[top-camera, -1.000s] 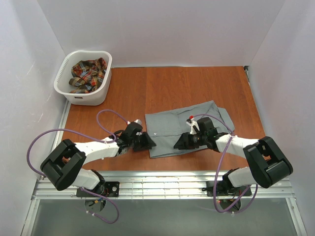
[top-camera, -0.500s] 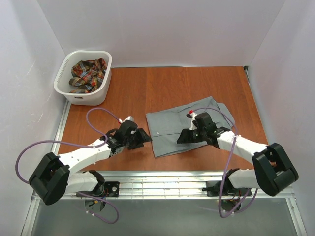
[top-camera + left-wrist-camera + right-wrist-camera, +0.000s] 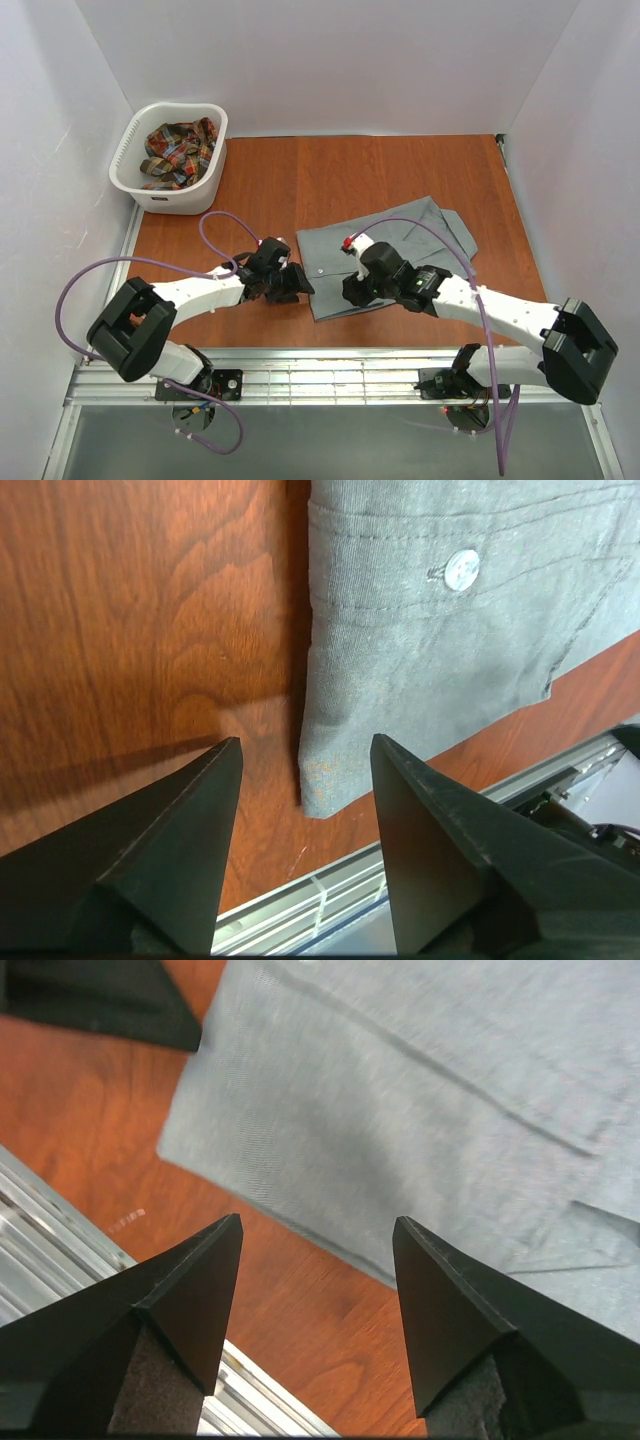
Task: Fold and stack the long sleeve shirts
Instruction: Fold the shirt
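Grey shirt (image 3: 385, 255): folded into a flat, slightly skewed oblong on the desk (image 3: 400, 170), right of centre, toward the near edge. One white button (image 3: 461, 568) on the stitched strip running across it, near its left edge. Near-left corner flat on the wood, just short of the metal rail at the desk's front.

Left pincer (image 3: 298, 283): low beside the shirt's left edge, jaws moderately apart, gripping nothing. From its own wrist (image 3: 305, 742), shirt corner framed between the two black fingertips; contact with the cloth not clear.

Right pincer (image 3: 350, 293): over the shirt's near edge, close to the left one. Jaws likewise apart, holding nothing (image 3: 318, 1220), grey cloth and bare wood in the gap.

Plaid shirt (image 3: 180, 150): crumpled inside the white basket (image 3: 135, 185) at the desk's far-left corner, well apart from both pincers.
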You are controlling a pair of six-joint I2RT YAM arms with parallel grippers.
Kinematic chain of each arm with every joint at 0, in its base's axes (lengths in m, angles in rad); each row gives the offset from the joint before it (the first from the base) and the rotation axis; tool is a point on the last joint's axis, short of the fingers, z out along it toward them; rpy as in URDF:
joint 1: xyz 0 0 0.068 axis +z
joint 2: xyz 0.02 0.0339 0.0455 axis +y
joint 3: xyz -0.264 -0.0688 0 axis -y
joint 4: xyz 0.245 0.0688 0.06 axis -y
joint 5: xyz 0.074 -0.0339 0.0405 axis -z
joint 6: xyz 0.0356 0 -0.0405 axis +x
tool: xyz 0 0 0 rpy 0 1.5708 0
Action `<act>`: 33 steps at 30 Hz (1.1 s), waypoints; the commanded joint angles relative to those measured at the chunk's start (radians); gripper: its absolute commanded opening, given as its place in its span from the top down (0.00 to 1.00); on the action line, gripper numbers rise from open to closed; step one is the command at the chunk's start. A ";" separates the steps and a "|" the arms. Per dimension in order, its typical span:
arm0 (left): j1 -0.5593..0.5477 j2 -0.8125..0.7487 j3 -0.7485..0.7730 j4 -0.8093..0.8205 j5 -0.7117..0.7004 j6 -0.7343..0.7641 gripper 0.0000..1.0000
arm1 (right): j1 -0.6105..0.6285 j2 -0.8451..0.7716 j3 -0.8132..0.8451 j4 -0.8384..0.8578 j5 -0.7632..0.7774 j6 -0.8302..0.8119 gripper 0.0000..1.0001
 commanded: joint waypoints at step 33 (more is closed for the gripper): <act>0.195 -0.112 -0.084 -0.025 0.057 0.043 0.37 | 0.369 0.580 0.347 -0.187 0.314 -0.197 0.97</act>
